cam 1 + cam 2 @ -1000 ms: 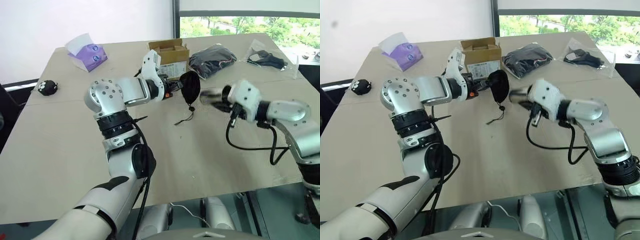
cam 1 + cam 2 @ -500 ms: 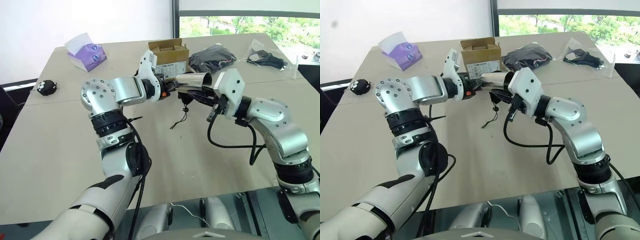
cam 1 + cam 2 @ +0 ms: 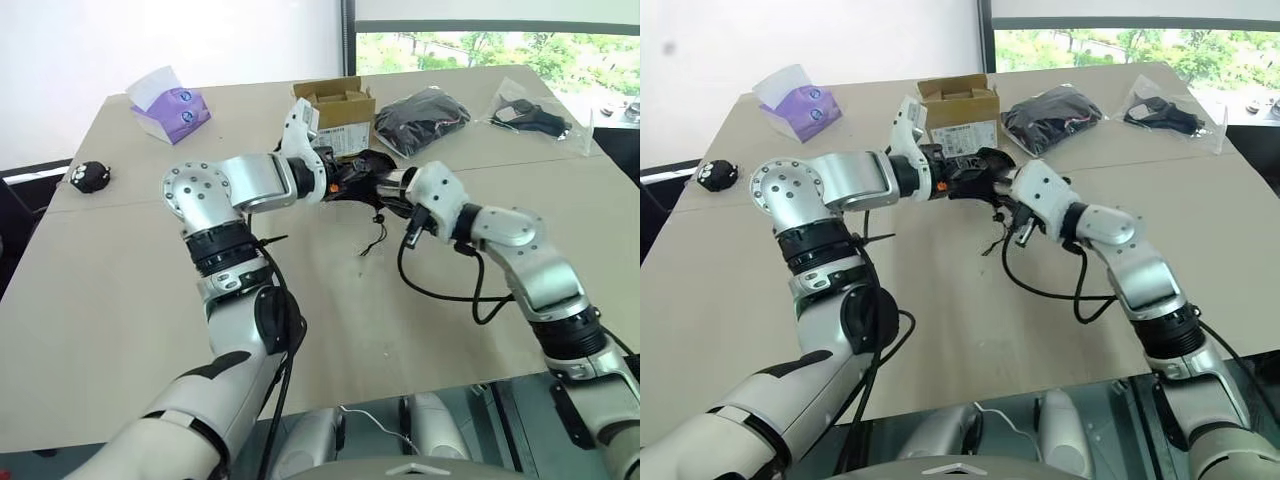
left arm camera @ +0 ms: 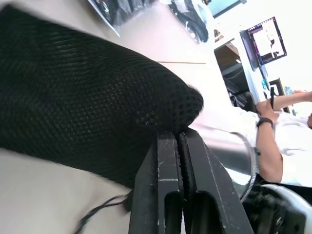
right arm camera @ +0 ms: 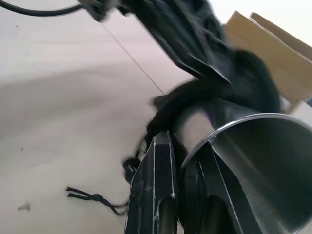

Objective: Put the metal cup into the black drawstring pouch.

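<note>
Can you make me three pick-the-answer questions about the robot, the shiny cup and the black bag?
1. Where is the cardboard box?
A. behind the grippers
B. on the floor
C. by the tissue pack

2. What colour is the tissue pack?
A. green
B. purple
C. red

3. What is the left gripper doing?
A. hanging open
B. holding the metal cup
C. pinching the black drawstring pouch

Answers: 1 A, it stands on the table beyond both grippers. 2 B, its wrapper is purple. 3 C, its fingers clamp the pouch; the right gripper holds the metal cup.
</note>
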Robot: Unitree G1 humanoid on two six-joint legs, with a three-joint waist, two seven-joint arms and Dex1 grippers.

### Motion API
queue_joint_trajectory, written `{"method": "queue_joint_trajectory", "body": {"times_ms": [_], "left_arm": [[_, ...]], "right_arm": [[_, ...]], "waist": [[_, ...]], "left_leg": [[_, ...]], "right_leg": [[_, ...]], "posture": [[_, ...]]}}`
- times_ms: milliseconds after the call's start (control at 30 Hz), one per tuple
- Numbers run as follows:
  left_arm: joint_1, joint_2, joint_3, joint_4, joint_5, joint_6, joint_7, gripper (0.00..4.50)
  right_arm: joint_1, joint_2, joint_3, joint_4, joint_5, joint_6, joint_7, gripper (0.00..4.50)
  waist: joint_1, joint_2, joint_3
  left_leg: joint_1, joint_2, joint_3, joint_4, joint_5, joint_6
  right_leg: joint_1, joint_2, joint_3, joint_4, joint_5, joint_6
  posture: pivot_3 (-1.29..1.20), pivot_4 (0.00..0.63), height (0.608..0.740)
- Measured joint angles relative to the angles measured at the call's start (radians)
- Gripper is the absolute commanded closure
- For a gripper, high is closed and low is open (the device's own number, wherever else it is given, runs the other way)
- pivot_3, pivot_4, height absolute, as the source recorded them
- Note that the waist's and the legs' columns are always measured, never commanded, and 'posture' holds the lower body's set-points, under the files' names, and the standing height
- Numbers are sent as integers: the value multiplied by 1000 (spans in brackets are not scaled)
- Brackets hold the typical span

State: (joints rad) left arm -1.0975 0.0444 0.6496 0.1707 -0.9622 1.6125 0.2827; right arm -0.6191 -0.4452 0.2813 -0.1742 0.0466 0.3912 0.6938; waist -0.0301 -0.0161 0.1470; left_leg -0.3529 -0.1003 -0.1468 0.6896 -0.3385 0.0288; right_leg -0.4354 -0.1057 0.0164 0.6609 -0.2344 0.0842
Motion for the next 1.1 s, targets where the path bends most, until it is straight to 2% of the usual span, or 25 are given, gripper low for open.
{"method": "queue_joint_trajectory", "body": {"times_ms": [200,300,400,467,567,700,767,800,833,867,900,1000,1100], "left_arm": [[5,5,-1,0,-24,0,16,4500],[22,1,-18,0,-57,0,27,4500],[29,-1,-31,-2,-88,-2,33,4500],[33,-1,-31,-5,-109,-3,45,4500],[43,-8,-33,-5,-132,-2,61,4500],[43,-14,-35,-10,-150,-2,79,4500],[43,-19,-38,-11,-157,-1,87,4500],[43,-21,-39,-11,-158,0,92,4500],[43,-22,-39,-11,-158,0,93,4500],[43,-26,-40,-11,-158,0,96,4500],[43,-28,-40,-10,-157,0,97,4500],[37,-32,-34,-6,-145,0,96,4500],[32,-19,-26,-2,-137,-2,95,4500]], "right_arm": [[0,-17,38,29,-69,-95,5,4488],[-8,-34,94,92,-161,-211,10,4488],[-23,47,48,148,-134,-153,-31,4488],[-25,148,-49,156,-44,-32,-78,4488],[-37,214,-135,155,67,97,-93,4488],[-37,209,-133,155,87,119,-76,4488],[-47,122,-44,160,5,39,-36,4488],[-61,61,26,170,-70,-29,-15,3790],[-64,47,41,175,-88,-46,-8,3480],[-66,28,65,183,-123,-86,3,2846],[-66,31,67,186,-130,-97,3,2525],[-60,42,40,176,-106,-117,3,1169],[-31,39,-25,117,-34,-71,26,1097]], "waist": [[-3,0,0],[-10,0,0],[-13,0,0],[-13,0,0],[-11,0,0],[-11,0,0],[-11,0,0],[-11,0,0],[-11,0,0],[-12,0,0],[-13,0,0],[-14,0,0],[-11,0,0]], "left_leg": [[0,0,0,0,0,0],[0,0,0,0,0,0],[0,1,0,0,0,0],[0,1,0,0,0,0],[0,0,0,1,0,0],[0,0,0,0,0,0],[0,-1,0,0,0,0],[0,-1,1,0,0,0],[0,-1,1,0,0,0],[0,0,1,0,0,0],[0,0,1,-1,0,0],[0,0,2,0,0,0],[-1,-1,1,0,0,0]], "right_leg": [[0,0,0,0,0,0],[0,0,0,0,0,0],[0,1,0,0,0,0],[0,1,0,1,0,0],[0,0,0,0,0,0],[0,0,0,0,0,0],[-1,0,1,1,0,0],[-1,0,1,1,0,0],[-1,0,2,1,0,0],[-2,0,2,1,0,0],[-2,1,3,1,0,0],[-3,1,4,2,0,0],[-3,1,4,1,0,0]], "posture": [[0,150,740],[0,150,740],[0,150,740],[0,150,740],[0,150,740],[0,150,740],[0,150,740],[0,150,740],[0,150,740],[0,150,740],[0,150,740],[0,150,740],[0,150,740]]}}
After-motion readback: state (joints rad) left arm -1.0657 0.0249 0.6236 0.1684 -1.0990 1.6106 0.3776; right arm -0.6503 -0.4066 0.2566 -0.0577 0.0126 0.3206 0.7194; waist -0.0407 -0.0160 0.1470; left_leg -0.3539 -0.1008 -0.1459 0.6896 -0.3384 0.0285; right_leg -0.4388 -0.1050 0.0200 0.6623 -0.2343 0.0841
